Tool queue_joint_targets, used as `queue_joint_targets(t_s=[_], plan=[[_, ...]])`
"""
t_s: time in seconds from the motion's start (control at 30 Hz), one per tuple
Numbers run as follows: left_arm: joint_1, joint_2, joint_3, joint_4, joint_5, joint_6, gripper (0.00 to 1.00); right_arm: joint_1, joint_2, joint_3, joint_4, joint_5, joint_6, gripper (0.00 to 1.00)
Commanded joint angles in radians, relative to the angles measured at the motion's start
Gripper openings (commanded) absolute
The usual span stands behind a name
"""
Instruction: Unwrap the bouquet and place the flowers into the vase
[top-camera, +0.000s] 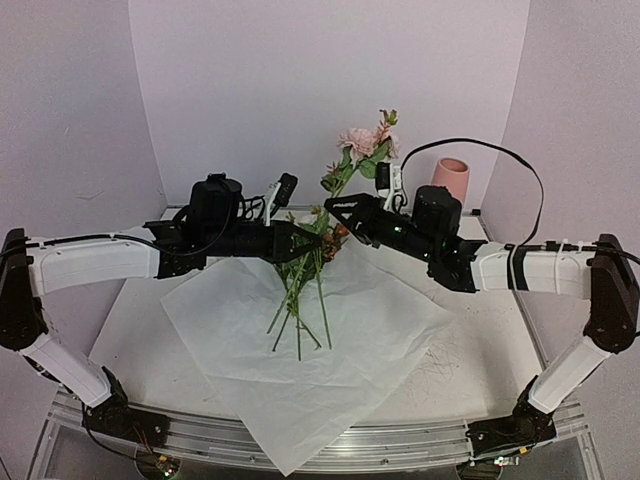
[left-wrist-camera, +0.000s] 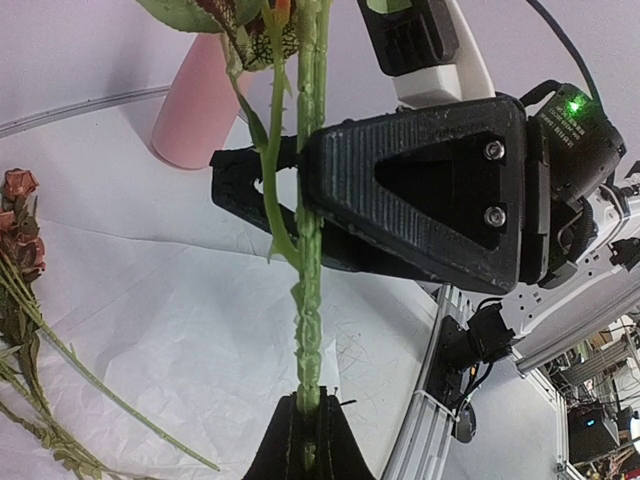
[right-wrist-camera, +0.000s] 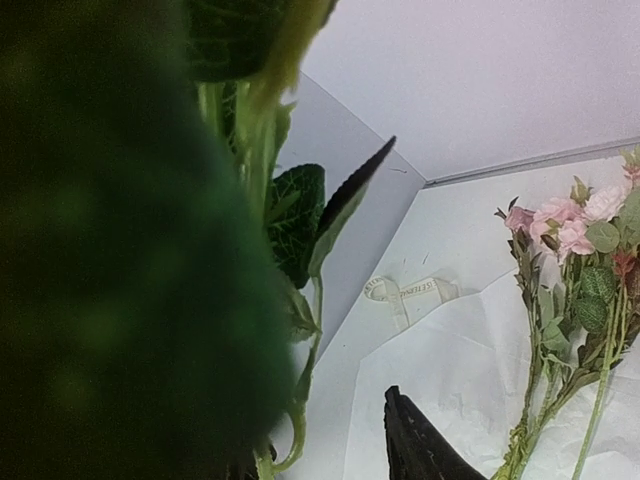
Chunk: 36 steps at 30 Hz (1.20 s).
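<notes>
Cream ribbon (right-wrist-camera: 410, 292) beside crinkled paper (right-wrist-camera: 450, 385), right wrist view alone

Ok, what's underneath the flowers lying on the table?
The flowers lie on crinkled white wrapping paper, which is spread open across the table. Anything beneath the paper is covered, so I can't tell what's there.
</notes>
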Motion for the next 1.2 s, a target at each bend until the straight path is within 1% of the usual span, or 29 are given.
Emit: queue_joint_targets(t_s=[0.0, 0.07, 0.1, 0.17, 0.23, 0.3, 0.37, 0.4, 0.43, 0.5, 0.57, 0.63, 0.67, 0.77, 0.8, 0.9, 1.03, 1.17], plan=[[-0.006, -0.029, 0.017, 0.061, 0.025, 0.022, 0.02, 0.006, -0.013, 0.055, 0.014, -0.022, -0.014, 0.47], [-0.008, -0.017, 0.021, 0.060, 0.034, 0.018, 0.02, 0.006, -0.006, 0.072, 0.016, -0.047, -0.013, 0.46], [-0.010, -0.012, 0.023, 0.060, 0.037, 0.018, 0.02, 0.006, -0.005, 0.076, 0.016, -0.052, -0.010, 0.43], [-0.013, -0.006, 0.025, 0.061, 0.039, 0.019, 0.02, 0.005, -0.006, 0.078, 0.016, -0.052, -0.006, 0.35], [-0.014, -0.005, 0.026, 0.060, 0.037, 0.021, 0.02, 0.006, -0.014, 0.072, 0.018, -0.046, -0.007, 0.25], [-0.015, -0.004, 0.025, 0.061, 0.036, 0.023, 0.02, 0.005, -0.023, 0.069, 0.019, -0.045, -0.011, 0.19], [-0.016, -0.003, 0.024, 0.060, 0.042, 0.028, 0.06, 0.006, -0.031, 0.070, 0.016, -0.048, -0.017, 0.11], [-0.016, -0.003, 0.022, 0.060, 0.042, 0.029, 0.11, 0.006, -0.037, 0.070, 0.013, -0.048, -0.022, 0.07], [-0.016, -0.005, 0.019, 0.060, 0.037, 0.031, 0.21, 0.005, -0.043, 0.070, 0.009, -0.045, -0.030, 0.04], [-0.015, -0.012, 0.011, 0.060, 0.018, 0.034, 0.46, 0.006, -0.060, 0.072, -0.013, -0.031, -0.063, 0.01], [-0.016, -0.022, 0.002, 0.060, -0.018, 0.035, 0.63, 0.006, -0.091, 0.075, -0.065, 0.011, -0.140, 0.00], [-0.014, -0.034, -0.007, 0.059, -0.046, 0.035, 0.69, 0.005, -0.130, 0.080, -0.149, 0.076, -0.239, 0.00], [-0.016, -0.040, -0.012, 0.059, -0.062, 0.036, 0.73, 0.005, -0.158, 0.083, -0.184, 0.137, -0.316, 0.00], [-0.015, -0.057, -0.029, 0.055, -0.119, 0.035, 0.77, 0.005, -0.219, 0.099, -0.304, 0.299, -0.497, 0.00], [-0.014, -0.065, -0.035, 0.054, -0.136, 0.035, 0.78, 0.005, -0.236, 0.106, -0.333, 0.377, -0.557, 0.00], [-0.014, -0.080, -0.049, 0.050, -0.179, 0.041, 0.80, -0.003, -0.288, 0.114, -0.364, 0.569, -0.764, 0.00], [-0.015, -0.080, -0.050, 0.047, -0.197, 0.051, 0.80, -0.038, -0.280, 0.189, -0.378, 0.726, -0.994, 0.00], [-0.014, -0.059, -0.038, 0.046, -0.189, 0.049, 0.79, -0.095, -0.221, 0.311, -0.383, 0.800, -1.123, 0.00]])
